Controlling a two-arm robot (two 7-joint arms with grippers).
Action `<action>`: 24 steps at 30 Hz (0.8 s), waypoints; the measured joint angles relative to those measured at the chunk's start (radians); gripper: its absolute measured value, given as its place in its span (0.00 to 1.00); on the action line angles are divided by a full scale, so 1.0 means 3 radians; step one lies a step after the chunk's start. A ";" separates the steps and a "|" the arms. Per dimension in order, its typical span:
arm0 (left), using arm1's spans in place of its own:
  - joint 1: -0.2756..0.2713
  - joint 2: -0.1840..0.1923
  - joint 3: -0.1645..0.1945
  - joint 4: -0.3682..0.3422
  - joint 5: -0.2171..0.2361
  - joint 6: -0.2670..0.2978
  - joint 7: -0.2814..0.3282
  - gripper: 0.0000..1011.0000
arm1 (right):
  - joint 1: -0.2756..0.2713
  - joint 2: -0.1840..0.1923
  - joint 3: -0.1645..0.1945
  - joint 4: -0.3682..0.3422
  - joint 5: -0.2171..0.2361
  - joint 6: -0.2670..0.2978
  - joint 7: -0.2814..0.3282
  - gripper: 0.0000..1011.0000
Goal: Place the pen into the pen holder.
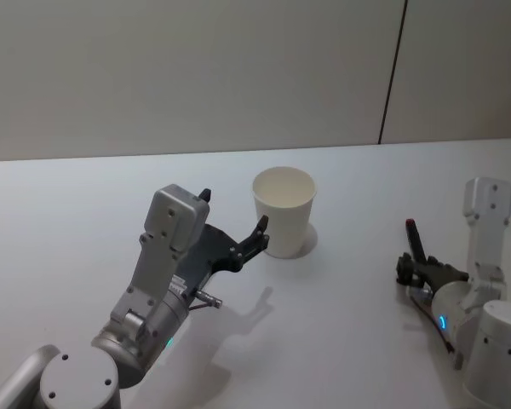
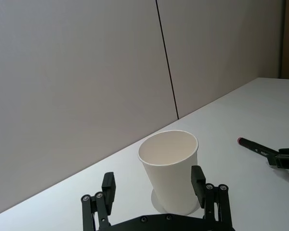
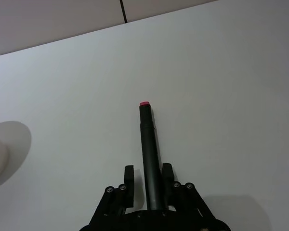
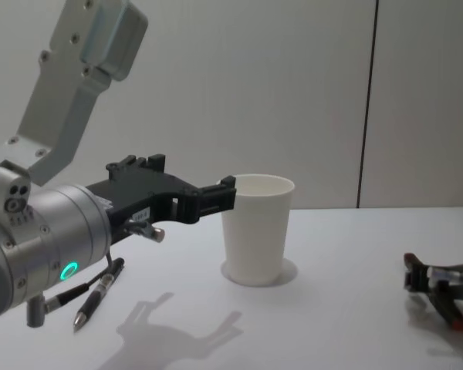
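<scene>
Table [image 1: 349, 332] of plain white on my remote feed: my left gripper [image 1: 232, 211] hangs just beside the upright paper cup [image 1: 283, 213], jaws spread wide, one fingertip at its wall. Well off to the cup's right, my right gripper [image 3: 148, 169] sits low, jaws closing on a black, red-tipped pen [image 3: 147, 130].
</scene>
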 joint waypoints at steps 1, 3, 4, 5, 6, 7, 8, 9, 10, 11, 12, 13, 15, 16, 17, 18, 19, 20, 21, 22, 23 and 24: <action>0.0000 0.0000 0.0000 0.0000 0.0000 0.0000 0.0000 0.99 | 0.0001 -0.0003 0.0002 0.0001 0.0001 0.0009 -0.0008 0.36; 0.0000 0.0000 0.0000 0.0000 0.0000 0.0000 0.0000 0.99 | 0.0003 -0.0007 0.0004 0.0002 0.0002 0.0027 -0.0025 0.30; 0.0000 0.0000 0.0000 0.0000 0.0000 0.0000 0.0000 0.99 | 0.0006 -0.0011 0.0006 0.0005 0.0002 0.0042 -0.0037 0.27; 0.0000 0.0000 0.0000 0.0000 0.0000 0.0000 0.0000 0.99 | 0.0007 -0.0013 0.0007 0.0006 0.0002 0.0048 -0.0043 0.24; 0.0000 0.0000 0.0000 0.0000 0.0000 0.0000 0.0000 0.99 | 0.0009 -0.0017 0.0008 0.0006 0.0000 0.0061 -0.0052 0.20; 0.0000 0.0000 0.0000 0.0000 0.0000 0.0000 0.0000 0.99 | 0.0010 -0.0019 0.0008 0.0006 -0.0002 0.0067 -0.0055 0.19; 0.0000 0.0000 0.0000 0.0000 0.0000 0.0000 0.0000 0.99 | 0.0011 -0.0021 0.0009 0.0007 -0.0005 0.0071 -0.0058 0.18; 0.0000 0.0000 0.0000 0.0000 0.0000 0.0000 0.0000 0.99 | 0.0011 -0.0023 0.0009 0.0007 -0.0008 0.0075 -0.0060 0.18; 0.0000 0.0000 0.0000 0.0000 0.0000 0.0000 0.0000 0.99 | 0.0011 -0.0027 0.0010 0.0007 -0.0015 0.0084 -0.0063 0.18; 0.0000 0.0000 0.0000 0.0000 0.0000 0.0000 0.0000 0.99 | 0.0011 -0.0029 0.0010 0.0007 -0.0028 0.0091 -0.0065 0.18; 0.0000 0.0000 0.0000 0.0000 0.0000 0.0000 0.0000 0.99 | 0.0011 -0.0029 0.0010 0.0007 -0.0028 0.0091 -0.0065 0.18; 0.0000 0.0000 0.0000 0.0000 0.0000 0.0000 0.0000 0.99 | 0.0011 -0.0030 0.0010 0.0007 -0.0035 0.0093 -0.0065 0.18; 0.0000 0.0000 0.0000 0.0000 0.0000 0.0000 0.0000 0.99 | 0.0008 -0.0031 0.0007 0.0003 -0.0068 0.0094 -0.0060 0.18; 0.0000 0.0000 0.0000 0.0000 0.0000 0.0000 0.0000 0.99 | 0.0006 -0.0031 0.0004 0.0000 -0.0081 0.0094 -0.0056 0.18; 0.0000 0.0000 0.0000 0.0000 0.0000 0.0000 0.0000 0.99 | 0.0003 -0.0031 0.0001 -0.0005 -0.0110 0.0093 -0.0045 0.18; 0.0000 0.0000 0.0000 0.0000 0.0000 0.0000 0.0000 0.99 | -0.0002 -0.0030 -0.0006 -0.0009 -0.0146 0.0085 -0.0029 0.18; 0.0000 0.0000 0.0000 0.0000 0.0000 0.0000 0.0000 0.99 | -0.0002 -0.0030 -0.0006 -0.0009 -0.0146 0.0085 -0.0029 0.18; 0.0000 0.0000 0.0000 0.0000 0.0000 0.0000 0.0000 0.99 | -0.0011 -0.0028 -0.0013 -0.0017 -0.0190 0.0067 -0.0008 0.18; 0.0000 0.0000 0.0000 0.0000 0.0000 0.0000 0.0000 0.99 | -0.0014 -0.0027 -0.0016 -0.0021 -0.0210 0.0060 0.0002 0.18; 0.0000 0.0000 0.0000 0.0000 0.0000 0.0000 0.0000 0.99 | -0.0017 -0.0025 -0.0027 -0.0034 -0.0256 0.0042 0.0033 0.18; 0.0000 0.0000 0.0000 0.0000 0.0000 0.0000 0.0000 0.99 | -0.0018 -0.0024 -0.0034 -0.0040 -0.0279 0.0029 0.0048 0.18; 0.0000 0.0000 0.0000 0.0000 0.0000 0.0000 0.0000 0.99 | -0.0018 -0.0024 -0.0039 -0.0048 -0.0303 0.0014 0.0064 0.18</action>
